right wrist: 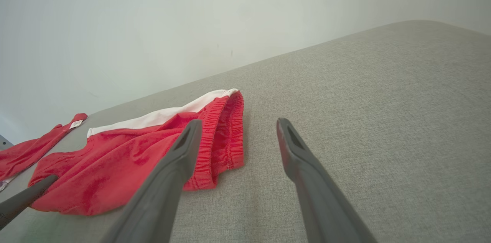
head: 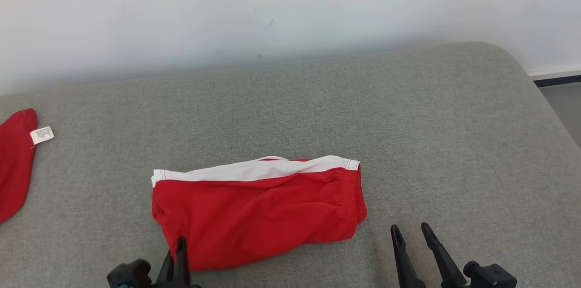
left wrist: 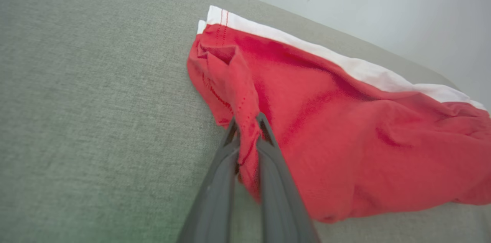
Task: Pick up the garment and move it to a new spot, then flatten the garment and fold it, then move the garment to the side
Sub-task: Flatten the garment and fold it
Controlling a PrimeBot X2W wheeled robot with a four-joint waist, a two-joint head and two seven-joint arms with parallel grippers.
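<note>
One garment [head: 258, 215] lies crosswise, waistband [head: 352, 197] rightward.

The red fabric shorts with a white side band [head: 258, 215] lie on the grey woven padded surface [head: 431, 120], toward its near edge, left of centre. A second red cloth piece with a white tag [head: 16, 165] lies well apart to the left. A pale wall [head: 272, 6] stands behind. The left gripper [head: 180, 245] holds cloth at the shorts' near left corner; the right gripper [head: 410, 229] is just right of them, apart.
</note>
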